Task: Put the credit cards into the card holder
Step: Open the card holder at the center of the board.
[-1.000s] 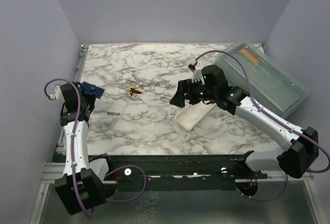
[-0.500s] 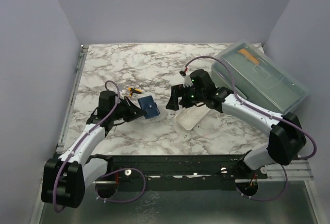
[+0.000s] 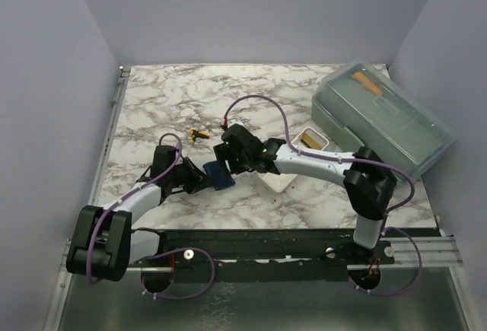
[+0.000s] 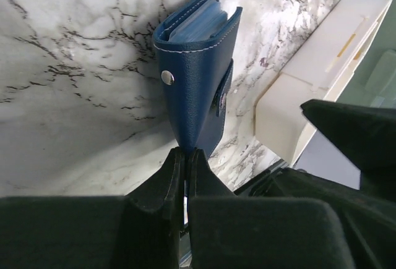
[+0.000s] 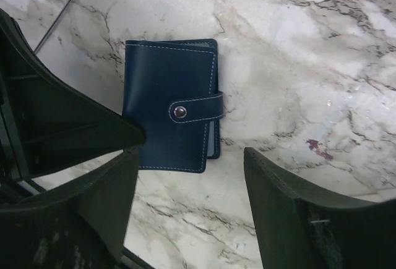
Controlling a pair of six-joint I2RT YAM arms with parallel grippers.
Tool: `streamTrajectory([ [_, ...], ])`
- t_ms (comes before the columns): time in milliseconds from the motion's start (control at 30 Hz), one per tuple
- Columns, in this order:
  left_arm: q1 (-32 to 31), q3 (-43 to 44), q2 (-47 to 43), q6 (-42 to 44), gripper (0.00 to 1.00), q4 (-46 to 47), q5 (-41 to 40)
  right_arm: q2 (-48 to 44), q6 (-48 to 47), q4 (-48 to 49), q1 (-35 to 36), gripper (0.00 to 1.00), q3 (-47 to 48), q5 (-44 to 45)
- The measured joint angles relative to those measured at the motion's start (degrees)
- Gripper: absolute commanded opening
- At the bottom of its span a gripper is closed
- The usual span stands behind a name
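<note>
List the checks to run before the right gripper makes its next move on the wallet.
1. Card holder held steady: ok, the left gripper is shut on its edge.
2. Right gripper open: ok, jaws apart above the card holder.
3. Snap strap undone: not ok, it is fastened.
4. Card in the right gripper: not ok, it holds nothing.
5. Golden-tan card located: ok, it lies in the white tray.
</note>
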Motion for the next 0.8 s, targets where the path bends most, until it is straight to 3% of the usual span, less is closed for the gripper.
streamTrajectory([
  [133, 0.02, 0.00, 1.90, -0.17, 0.31, 0.11, -0.24, 3.65, -1.09, 1.01, 1.64, 0.61, 1.03, 1.97],
  [233, 0.00, -0.09, 2.29, -0.31, 0.40, -0.02, -0.66, 6.67, -1.95, 1.42, 1.57, 0.56, 2.25, 1.99],
  [333, 0.02, -0.07, 2.25, -0.09, 0.40, -0.63, -1.36, 8.79, -2.67, 2.16, 1.40, 0.42, 2.89, 1.88],
  [400, 0.02, 0.02, 2.10, 0.02, 0.33, -2.03, -2.60, 9.33, -3.10, 2.62, 1.36, 0.37, 2.89, 1.70],
  [533, 0.02, 0.63, 0.50, -0.02, 0.28, -5.86, -6.58, 9.51, -3.69, 3.61, 1.36, 0.37, 2.89, 1.73],
  [733, 0.02, 1.25, -8.70, -0.85, 0.19, -9.18, -8.57, 9.51, -4.17, 4.07, 1.36, 0.37, 2.89, 1.68],
  [800, 0.02, 2.32, -10.69, -1.05, 0.11, -9.42, -8.61, 9.51, -4.17, 4.11, 1.38, 0.37, 2.89, 1.66],
])
